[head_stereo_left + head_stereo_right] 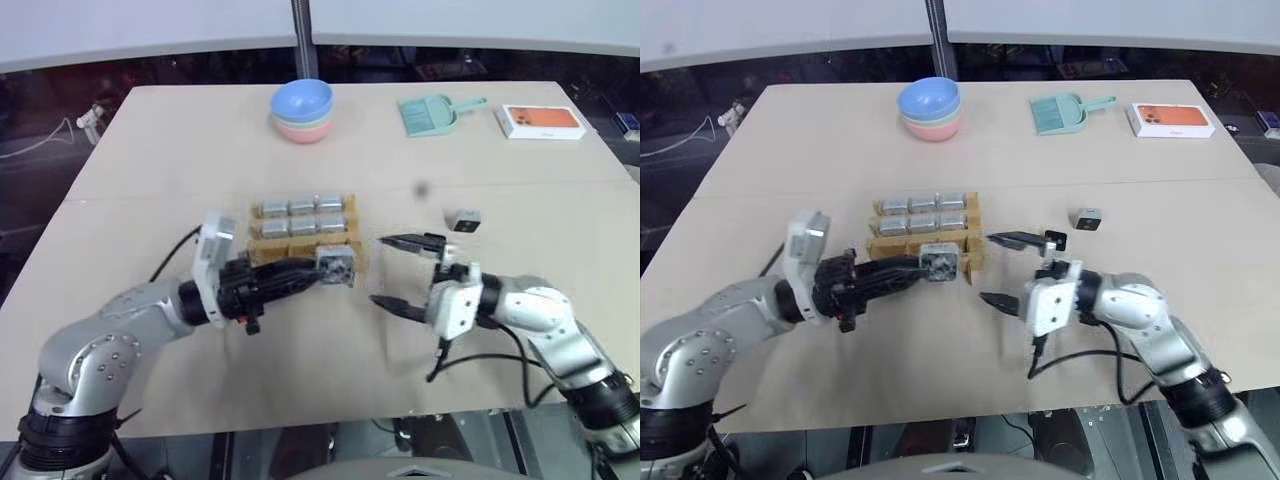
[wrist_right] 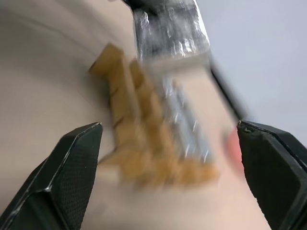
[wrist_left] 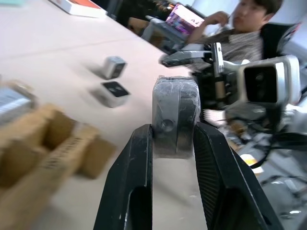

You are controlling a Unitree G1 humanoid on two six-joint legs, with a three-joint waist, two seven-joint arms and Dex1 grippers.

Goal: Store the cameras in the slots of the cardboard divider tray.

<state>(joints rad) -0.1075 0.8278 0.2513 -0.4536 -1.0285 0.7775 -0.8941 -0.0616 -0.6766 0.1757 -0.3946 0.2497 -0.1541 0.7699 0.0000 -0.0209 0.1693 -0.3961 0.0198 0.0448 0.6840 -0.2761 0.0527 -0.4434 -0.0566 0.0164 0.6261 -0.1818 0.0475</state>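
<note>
Left eye view showed the left pincer (image 1: 322,272) pinching a silver-grey camera (image 1: 336,266) between its two black fingers, held level just at the near right corner of the cardboard divider tray (image 1: 352,222). Six other cameras already sat in the tray's far and middle rows (image 1: 302,206), while the near row looked unfilled, though the arm hid part of it. The right pincer (image 1: 398,273) stood spread wide and held nothing, just to the right of the held camera, its fingers pointing toward it. One loose camera (image 1: 465,220) lay on the desk (image 1: 180,150) well right of the tray; the left wrist view showed a second small camera-like cube (image 3: 111,93) beside it, too blurred to be sure of. Stacked bowls (image 1: 302,110), a green dustpan (image 1: 432,112) and a phone box (image 1: 542,122) sat along the far edge, away from the work.

The step in hand appeared to be carrying this camera to a free slot. Next, the left arm would need to bring the camera over an open near-row compartment, square it with the dividers, lower it in and then release, without knocking the light cardboard tray.
</note>
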